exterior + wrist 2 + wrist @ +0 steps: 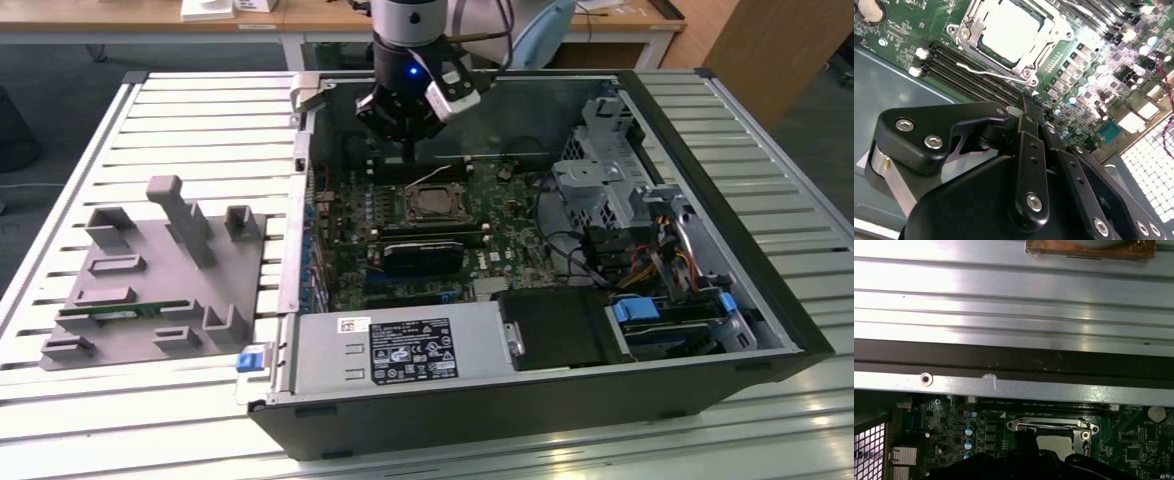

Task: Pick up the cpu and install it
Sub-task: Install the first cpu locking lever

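Slatted metal table (200,130) under open computer case (747,330); cpu (1004,30) flat in socket, square, tool (404,152) state unclear.

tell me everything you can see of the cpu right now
The cpu is a flat square chip with a pale silver metal top. It lies flat in the motherboard socket, ringed by a silvery metal retention frame with screws at its corners; in the exterior view it shows as a pale square mid-board inside the open computer case. The gripper hangs above the board beside the socket, apart from the chip. A thin wire lever runs along the frame's edge.
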Available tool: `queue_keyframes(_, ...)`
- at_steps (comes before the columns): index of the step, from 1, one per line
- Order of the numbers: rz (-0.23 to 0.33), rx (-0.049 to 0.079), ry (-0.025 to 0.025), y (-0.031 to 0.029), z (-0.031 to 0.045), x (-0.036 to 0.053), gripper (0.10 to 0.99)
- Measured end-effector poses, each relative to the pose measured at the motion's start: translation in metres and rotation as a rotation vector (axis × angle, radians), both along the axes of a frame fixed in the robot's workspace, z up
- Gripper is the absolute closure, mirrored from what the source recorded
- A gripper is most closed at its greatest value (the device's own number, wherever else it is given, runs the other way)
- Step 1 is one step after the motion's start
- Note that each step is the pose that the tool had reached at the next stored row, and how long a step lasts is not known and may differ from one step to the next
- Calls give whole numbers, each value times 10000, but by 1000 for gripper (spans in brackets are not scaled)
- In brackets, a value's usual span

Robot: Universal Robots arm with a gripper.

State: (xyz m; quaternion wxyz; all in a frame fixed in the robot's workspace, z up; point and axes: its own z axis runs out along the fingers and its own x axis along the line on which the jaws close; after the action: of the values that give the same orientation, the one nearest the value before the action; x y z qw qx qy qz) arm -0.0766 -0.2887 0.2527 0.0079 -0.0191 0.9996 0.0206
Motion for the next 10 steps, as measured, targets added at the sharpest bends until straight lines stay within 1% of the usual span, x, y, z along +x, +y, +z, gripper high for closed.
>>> queue_keyframes(2, 0, 336, 1, -4, -4, 2, 980)
queue_keyframes(3, 0, 409, 0, -7, -7, 2, 980)
queue_keyframes(8, 2, 413, 1, -8, -25, 11, 980)
queue_keyframes(10, 0, 471, 4, -8, -40, 46, 980)
